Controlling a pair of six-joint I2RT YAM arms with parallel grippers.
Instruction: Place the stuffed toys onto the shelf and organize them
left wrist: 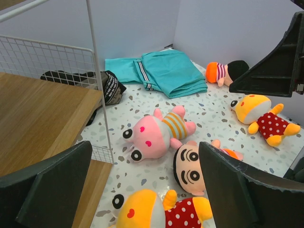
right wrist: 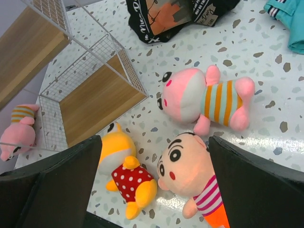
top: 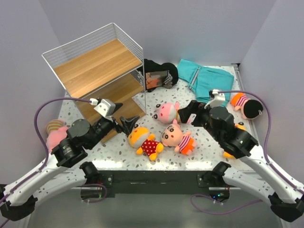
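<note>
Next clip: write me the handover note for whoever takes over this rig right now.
Left gripper: jaws open, empty, near the shelf.
Right gripper: jaws open, empty, beside the pink striped toy.
In the middle with it: polka-dot toy, boy doll.
Far left: another pink toy.
On the right: black-haired toy, second polka-dot toy.
Done: no toy visible on the shelf.
Remaining: all six to shelve.

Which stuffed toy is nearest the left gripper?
The yellow-headed plush doll in red polka dots, just ahead of the left gripper; its twin lies far right.
</note>
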